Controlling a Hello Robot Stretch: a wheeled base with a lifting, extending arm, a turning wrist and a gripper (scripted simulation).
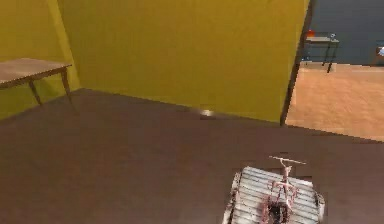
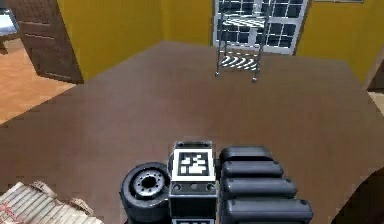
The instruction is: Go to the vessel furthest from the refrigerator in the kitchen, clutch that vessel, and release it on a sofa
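Fwd view: brown floor [image 1: 120,150], yellow walls [image 1: 180,50]. Small pale blob [image 1: 205,113] on floor near foot of far wall, well apart from wooden table [image 1: 30,70] at left; too small to say if it's the vessel. Doorway [image 1: 335,70] at right. Arm side view: dark tool [image 2: 148,190] at btm edge, beside white marker [image 2: 193,165]; can't tell if it holds anything. Metal rack [image 2: 240,45] stands by window [image 2: 275,20].

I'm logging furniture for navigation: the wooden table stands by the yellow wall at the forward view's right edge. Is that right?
No. The wooden table stands by the yellow wall at the left edge, not the right, as the forward view shows.
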